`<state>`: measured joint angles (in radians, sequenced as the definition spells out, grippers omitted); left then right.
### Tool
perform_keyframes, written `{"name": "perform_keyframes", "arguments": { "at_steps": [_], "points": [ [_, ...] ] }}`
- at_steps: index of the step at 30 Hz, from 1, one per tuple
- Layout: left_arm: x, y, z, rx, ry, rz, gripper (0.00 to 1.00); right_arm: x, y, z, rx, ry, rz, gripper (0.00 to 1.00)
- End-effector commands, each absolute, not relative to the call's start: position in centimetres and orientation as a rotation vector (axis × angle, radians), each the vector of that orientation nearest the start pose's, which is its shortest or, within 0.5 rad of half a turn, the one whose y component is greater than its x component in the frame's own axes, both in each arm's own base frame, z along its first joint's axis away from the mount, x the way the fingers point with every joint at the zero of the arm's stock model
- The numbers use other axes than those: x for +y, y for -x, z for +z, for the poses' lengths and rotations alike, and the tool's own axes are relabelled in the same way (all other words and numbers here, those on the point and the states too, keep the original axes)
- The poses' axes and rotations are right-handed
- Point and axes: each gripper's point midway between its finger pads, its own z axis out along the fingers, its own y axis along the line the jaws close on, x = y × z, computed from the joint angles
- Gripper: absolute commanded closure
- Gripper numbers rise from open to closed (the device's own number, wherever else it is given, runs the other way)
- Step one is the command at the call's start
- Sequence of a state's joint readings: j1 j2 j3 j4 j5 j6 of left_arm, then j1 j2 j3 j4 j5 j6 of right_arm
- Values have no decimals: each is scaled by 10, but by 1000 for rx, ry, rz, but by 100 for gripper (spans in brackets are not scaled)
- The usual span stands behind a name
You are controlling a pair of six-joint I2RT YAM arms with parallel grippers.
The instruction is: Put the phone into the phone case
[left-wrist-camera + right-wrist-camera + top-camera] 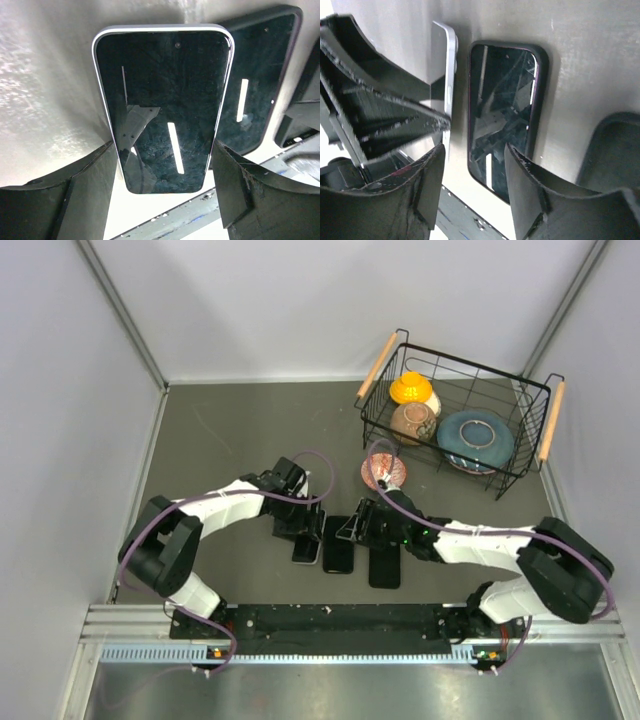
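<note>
A phone with a silver edge and dark glass (pixel 165 110) lies at the left of a row of three near the table's front (pixel 306 552). My left gripper (pixel 164 192) straddles its middle, and both fingers touch its long edges. Beside it lies a second phone seated in a dark case (pixel 338 558), which the left wrist view (pixel 255 90) and the right wrist view (pixel 505 110) also show. An empty black case (pixel 385 568) lies at the right, and the right wrist view shows it too (pixel 612 150). My right gripper (pixel 475 187) is open and empty over the cased phone's far half.
A black wire basket (pixel 520 390) with wooden handles holds several bowls at the back right. A small reddish bowl (pixel 384 473) sits just behind the right arm. A metal rail (pixel 330 625) runs along the near edge. Grey walls close in the left, back and right.
</note>
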<state>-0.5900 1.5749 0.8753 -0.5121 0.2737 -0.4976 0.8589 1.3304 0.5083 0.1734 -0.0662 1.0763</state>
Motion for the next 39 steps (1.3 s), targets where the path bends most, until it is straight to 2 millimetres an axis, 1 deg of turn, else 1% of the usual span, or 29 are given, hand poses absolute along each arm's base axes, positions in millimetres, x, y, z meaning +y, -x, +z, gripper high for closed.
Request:
{"name": "perform_keyframes", "arguments": {
  "at_steps": [1,3,6,8,9,10,12,14,15,19,23,27,29,30,31,34,35,36,37,38,39],
  "points": [
    [-230,-196,30,2911,-198,-783,38,330,-218,100,2348,-229,1194,52],
    [-229,-195,31,2906,-198,-791,38,333,-222,95,2357,-253,1191,55],
    [-230,-195,31,2897,-201,-808,38,336,-227,85,2375,-290,1177,56],
    [-229,-194,31,2896,-198,-823,38,341,-227,83,2381,-287,1205,57],
    [-229,-193,31,2897,-200,-829,38,343,-228,77,2398,-291,1196,58],
    [-230,-194,32,2892,-202,-835,38,347,-229,78,2400,-288,1207,59],
    [-230,-194,33,2889,-199,-840,38,350,-231,72,2418,-291,1205,61],
    [-230,-194,35,2883,-204,-847,38,354,-231,72,2420,-278,1219,63],
    [-229,-194,34,2884,-199,-846,38,355,-231,68,2432,-280,1213,64],
    [-228,-193,34,2881,-199,-853,38,362,-233,71,2422,-259,1246,68],
    [-229,-193,36,2867,-194,-869,38,366,-231,67,2447,-252,1254,76],
    [-230,-194,38,2853,-186,-888,37,371,-229,64,2456,-246,1287,77],
    [-230,-194,40,2842,-183,-902,37,373,-229,62,2466,-243,1297,79],
    [-231,-194,41,2837,-184,-911,37,373,-228,63,2462,-238,1302,82],
    [-232,-194,42,2836,-184,-917,36,373,-228,63,2461,-239,1304,90],
    [-232,-194,48,2823,-186,-932,28,373,-232,74,2429,-217,1307,100],
    [-232,-195,53,2807,-189,-932,19,371,-233,78,2420,-209,1297,100],
    [-232,-197,56,2798,-187,-924,16,367,-234,84,2412,-188,1274,100],
    [-228,-196,57,2809,-182,-899,14,367,-236,91,2400,-171,1272,100],
    [-227,-200,64,2786,-200,-883,10,365,-238,95,2399,-163,1263,100],
    [-227,-201,67,2778,-205,-876,9,365,-241,107,2374,-136,1264,100]
  ]
}}
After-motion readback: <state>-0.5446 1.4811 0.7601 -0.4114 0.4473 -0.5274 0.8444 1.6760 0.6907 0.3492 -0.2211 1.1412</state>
